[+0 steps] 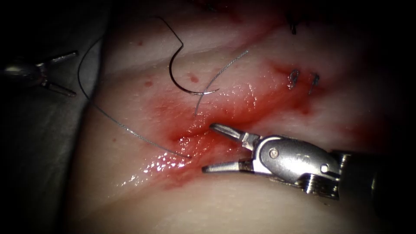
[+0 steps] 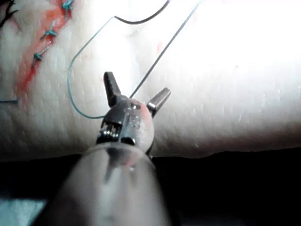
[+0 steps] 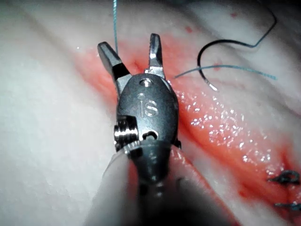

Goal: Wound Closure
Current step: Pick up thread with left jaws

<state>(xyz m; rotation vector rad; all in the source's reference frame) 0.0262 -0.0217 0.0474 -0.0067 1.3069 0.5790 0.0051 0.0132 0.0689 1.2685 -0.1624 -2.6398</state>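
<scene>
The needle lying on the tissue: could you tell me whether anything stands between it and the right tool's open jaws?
Nothing visible does. The needle lies free on the tissue, above the right tool, whose jaws are open and empty; only thread crosses it.

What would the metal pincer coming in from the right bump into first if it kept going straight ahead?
Probably the thread where it enters the red, wet cut in the tissue. The right end effector, open and empty, points that way. Depth is unclear, so it might pass above. The needle lies loose further up.
</scene>
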